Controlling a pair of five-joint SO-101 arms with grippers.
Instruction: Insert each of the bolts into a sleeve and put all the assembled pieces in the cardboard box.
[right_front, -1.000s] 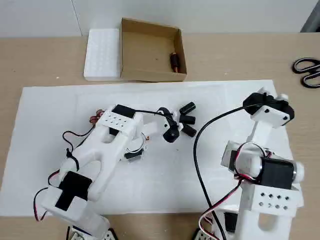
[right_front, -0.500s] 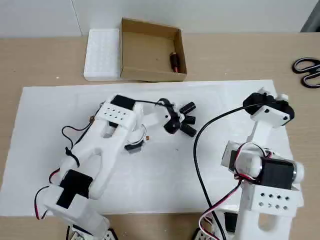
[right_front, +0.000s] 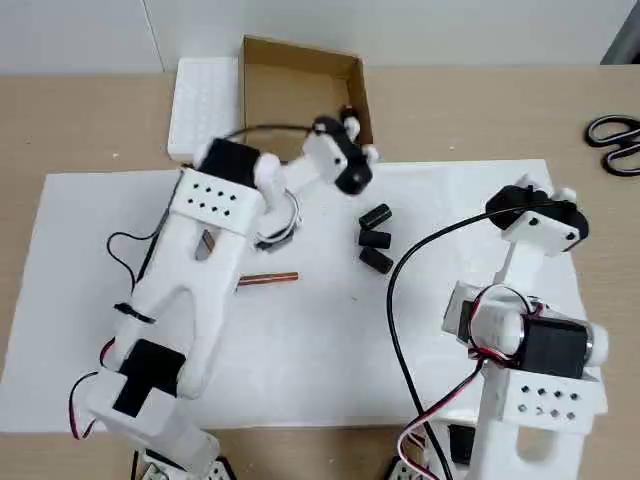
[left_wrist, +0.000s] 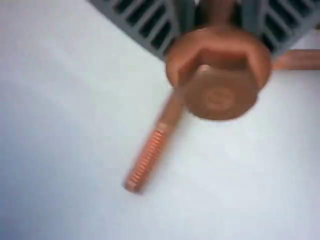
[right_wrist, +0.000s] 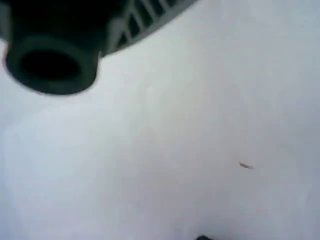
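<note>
The left pincer (right_front: 345, 165) was noted at the near right corner of the cardboard box (right_front: 290, 100), clamped on a copper bolt (left_wrist: 217, 75); no sleeve was fitted on it. The right pincer (right_front: 530, 210) was seen gripping a black sleeve (right_wrist: 50, 62) above the white sheet (right_front: 450, 200). Two loose bolts (right_front: 268, 279) and three sleeves (right_front: 374, 239) were recorded lying on the sheet. Step judged: carrying the bolt. Next, the bolt would need to be inserted into the sleeve in the right pincer.

one overhead, two wrist cameras (close) facing paper (right_front: 320, 340).
</note>
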